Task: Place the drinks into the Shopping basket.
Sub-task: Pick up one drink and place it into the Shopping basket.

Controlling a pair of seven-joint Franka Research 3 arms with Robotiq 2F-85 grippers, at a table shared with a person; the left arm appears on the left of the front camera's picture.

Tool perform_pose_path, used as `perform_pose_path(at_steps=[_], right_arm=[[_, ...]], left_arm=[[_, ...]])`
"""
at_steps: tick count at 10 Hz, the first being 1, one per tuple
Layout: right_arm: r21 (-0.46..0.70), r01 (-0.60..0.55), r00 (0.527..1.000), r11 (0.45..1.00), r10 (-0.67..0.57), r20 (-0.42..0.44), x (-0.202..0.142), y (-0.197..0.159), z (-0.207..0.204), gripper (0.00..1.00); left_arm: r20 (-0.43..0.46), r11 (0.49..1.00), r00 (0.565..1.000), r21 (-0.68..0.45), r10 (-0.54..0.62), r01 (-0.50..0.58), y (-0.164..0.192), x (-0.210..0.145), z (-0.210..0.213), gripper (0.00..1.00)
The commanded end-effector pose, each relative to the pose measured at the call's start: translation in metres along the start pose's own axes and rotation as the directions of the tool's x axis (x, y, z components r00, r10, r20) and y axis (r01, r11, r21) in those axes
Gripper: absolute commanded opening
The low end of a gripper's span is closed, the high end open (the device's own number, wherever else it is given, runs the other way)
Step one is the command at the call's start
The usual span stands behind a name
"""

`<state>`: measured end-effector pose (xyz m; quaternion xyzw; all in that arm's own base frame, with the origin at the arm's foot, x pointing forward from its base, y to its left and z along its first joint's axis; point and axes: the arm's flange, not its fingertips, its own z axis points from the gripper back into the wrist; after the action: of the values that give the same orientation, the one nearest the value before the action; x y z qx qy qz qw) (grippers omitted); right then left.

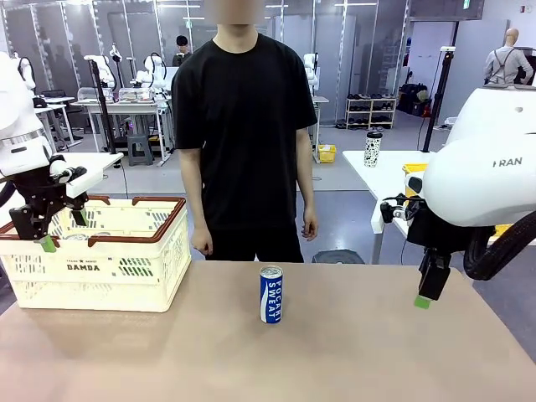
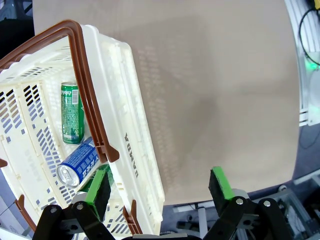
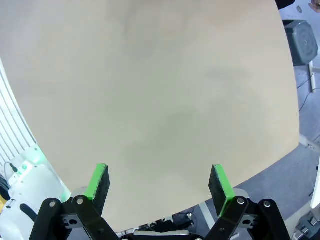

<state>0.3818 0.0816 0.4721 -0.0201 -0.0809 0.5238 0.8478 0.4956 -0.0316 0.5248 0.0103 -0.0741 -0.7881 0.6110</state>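
Observation:
One blue "POCARI SWEAT" can (image 1: 270,295) stands upright near the middle of the table. The cream Shopping basket (image 1: 126,276) with its brown rim sits at the left. In the left wrist view a green can (image 2: 72,112) and a blue can (image 2: 77,164) lie on their sides inside the basket (image 2: 135,150). My left gripper (image 1: 63,233) hangs open over the basket's left end, and its wrist view (image 2: 159,185) shows one finger inside the rim and one outside. My right gripper (image 1: 423,300) hovers open above the table's right part, well right of the standing can, with only bare table between its fingers (image 3: 159,182).
A person in a black shirt stands at the far edge behind the can, hands (image 1: 201,243) hanging down. Behind on the right, another table carries a spotted tumbler (image 1: 373,149) and a yellow basket (image 1: 414,172). Bare tabletop (image 1: 352,352) spreads around the can.

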Motion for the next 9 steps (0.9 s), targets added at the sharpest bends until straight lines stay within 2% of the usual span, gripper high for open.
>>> perform_pose_path(at_steps=[1, 3, 6, 9], right_arm=[[-0.002, 0.002, 1.000, 1.000, -0.002, -0.005, -0.001, 0.000, 0.002, 1.00], [-0.002, 0.002, 1.000, 1.000, -0.002, -0.005, -0.001, 0.000, 0.002, 1.00], [-0.002, 0.002, 1.000, 1.000, -0.002, -0.005, -0.001, 0.000, 0.002, 1.00], [-0.002, 0.002, 1.000, 1.000, -0.002, -0.005, -0.001, 0.000, 0.002, 1.00]], left_arm=[[0.004, 0.999, 1.000, 0.053, 0.005, -0.005, 0.009, 0.016, -0.001, 1.00], [0.046, 0.989, 0.995, 0.124, -0.088, 0.082, 0.023, 0.073, -0.003, 1.00], [0.135, 0.975, 0.978, 0.172, -0.162, 0.137, 0.035, 0.156, -0.016, 1.00], [0.162, 0.970, 0.964, 0.150, -0.213, 0.190, 0.054, 0.203, -0.047, 1.00]])
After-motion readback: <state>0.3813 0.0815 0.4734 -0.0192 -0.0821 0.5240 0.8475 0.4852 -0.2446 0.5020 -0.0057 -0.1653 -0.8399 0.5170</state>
